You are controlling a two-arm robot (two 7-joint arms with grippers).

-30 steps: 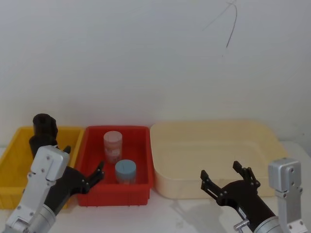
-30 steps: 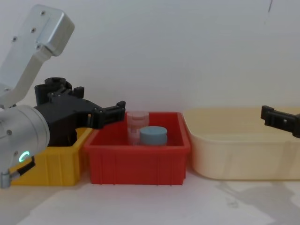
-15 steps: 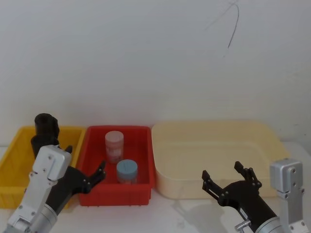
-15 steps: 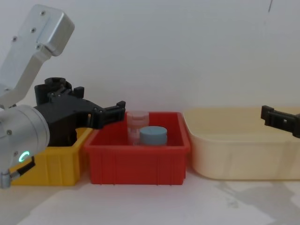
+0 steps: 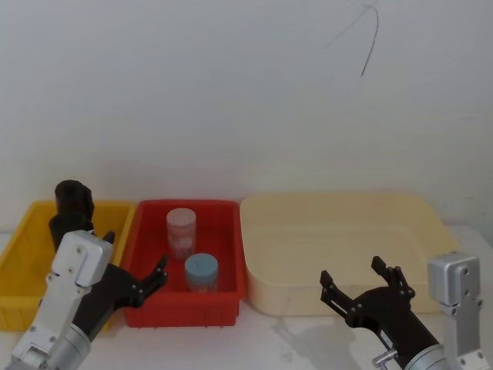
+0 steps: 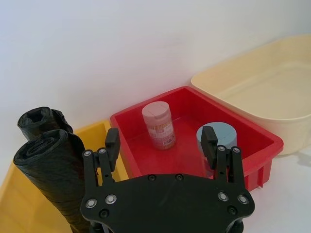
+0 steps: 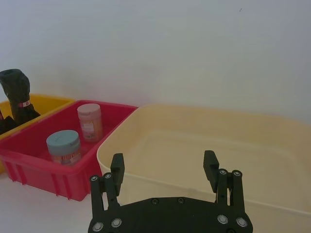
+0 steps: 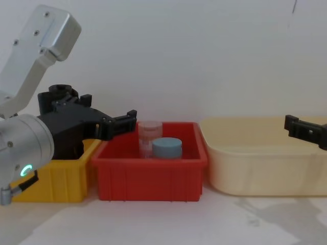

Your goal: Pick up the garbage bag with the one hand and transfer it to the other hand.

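Observation:
The garbage bag (image 7: 16,90), a black roll with a small red-and-white label, stands upright in the yellow bin (image 5: 21,239); its top shows at the far left of the head view (image 5: 72,199). A second black roll (image 7: 3,122) stands beside it. In the left wrist view both rolls (image 6: 51,165) sit close to my left gripper (image 6: 160,136), and I cannot tell which is which. That gripper (image 5: 135,253) is open and empty, hovering by the yellow and red bins. My right gripper (image 5: 350,270) is open and empty before the cream tub.
A red bin (image 5: 223,297) holds a pink-lidded jar (image 5: 180,230) and a blue-lidded jar (image 5: 201,271). A large cream tub (image 5: 339,212) stands to its right. All three containers line up against the white wall. Bare white tabletop lies in front.

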